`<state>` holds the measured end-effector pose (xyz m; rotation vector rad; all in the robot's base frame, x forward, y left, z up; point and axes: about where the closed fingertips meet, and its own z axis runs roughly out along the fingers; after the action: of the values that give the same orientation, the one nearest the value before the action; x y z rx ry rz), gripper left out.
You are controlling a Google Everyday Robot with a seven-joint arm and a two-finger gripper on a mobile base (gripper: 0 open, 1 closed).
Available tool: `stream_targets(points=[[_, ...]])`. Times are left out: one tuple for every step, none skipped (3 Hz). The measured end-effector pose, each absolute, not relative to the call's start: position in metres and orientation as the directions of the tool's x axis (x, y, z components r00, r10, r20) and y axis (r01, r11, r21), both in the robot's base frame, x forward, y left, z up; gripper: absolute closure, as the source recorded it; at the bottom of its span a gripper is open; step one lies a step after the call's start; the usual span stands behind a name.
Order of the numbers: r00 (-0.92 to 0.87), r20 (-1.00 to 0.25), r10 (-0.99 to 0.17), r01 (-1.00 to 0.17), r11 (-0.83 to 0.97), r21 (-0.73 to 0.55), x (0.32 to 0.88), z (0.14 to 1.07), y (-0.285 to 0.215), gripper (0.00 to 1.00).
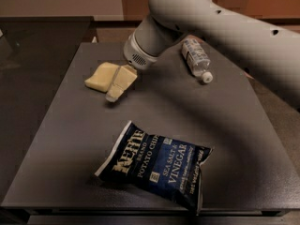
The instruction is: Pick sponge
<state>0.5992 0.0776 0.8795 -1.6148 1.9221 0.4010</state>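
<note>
The sponge [99, 76] is a small pale yellow soft block lying on the dark grey table [225, 125] at the back left. My gripper [117, 89] hangs from the big grey arm and its cream fingers [121, 81] point down to the left, right beside the sponge's right edge and overlapping it in view. I cannot tell whether they touch it.
A dark blue bag of salt and vinegar potato chips [157, 165] lies at the front middle. A clear plastic water bottle [197, 59] lies on its side at the back right. The table's left edge borders a darker counter [33, 78].
</note>
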Motion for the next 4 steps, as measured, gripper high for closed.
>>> stream_targets(points=[[-0.102,-0.610,-0.786,-0.963,0.232,-0.138,0.613,0.868,0.092,0.00],[-0.138,-0.615,-0.777,-0.955,0.269,-0.126,0.622,0.858,0.102,0.00],[-0.179,-0.613,-0.769,-0.950,0.297,-0.095,0.631,0.847,0.110,0.00],[-0.208,-0.610,-0.764,-0.949,0.310,-0.065,0.638,0.839,0.115,0.00]])
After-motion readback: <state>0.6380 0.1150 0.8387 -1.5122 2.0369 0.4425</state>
